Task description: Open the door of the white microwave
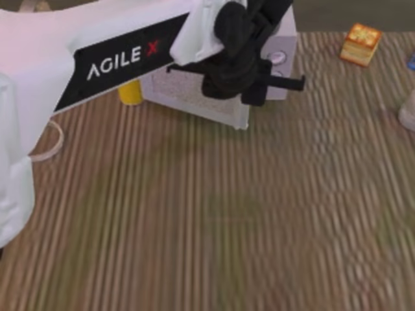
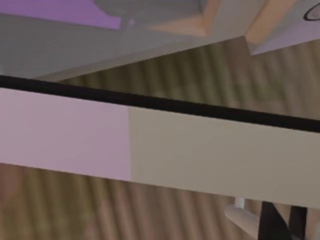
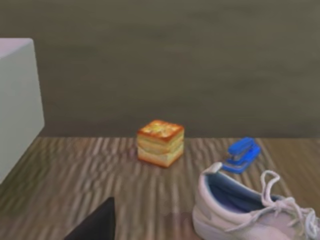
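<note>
The white microwave (image 1: 286,34) stands at the table's back, middle. Its door (image 1: 188,92), with a grey speckled window, stands swung out at an angle from the knob panel (image 1: 279,58). My left arm reaches across from the left, and my left gripper (image 1: 255,92) hangs over the door's free edge. In the left wrist view the door's edge (image 2: 200,150) fills the frame, and the left gripper (image 2: 285,227) is shut on the slim white handle (image 2: 245,216). My right gripper (image 3: 97,227) is out of the top view and shows only as a dark tip.
A yellow object (image 1: 130,93) sits left of the microwave. An orange layered block (image 1: 360,43) (image 3: 160,142), a blue stapler (image 3: 243,152) and a white shoe (image 3: 250,210) lie at the right. A pale ring (image 1: 50,144) lies at the left.
</note>
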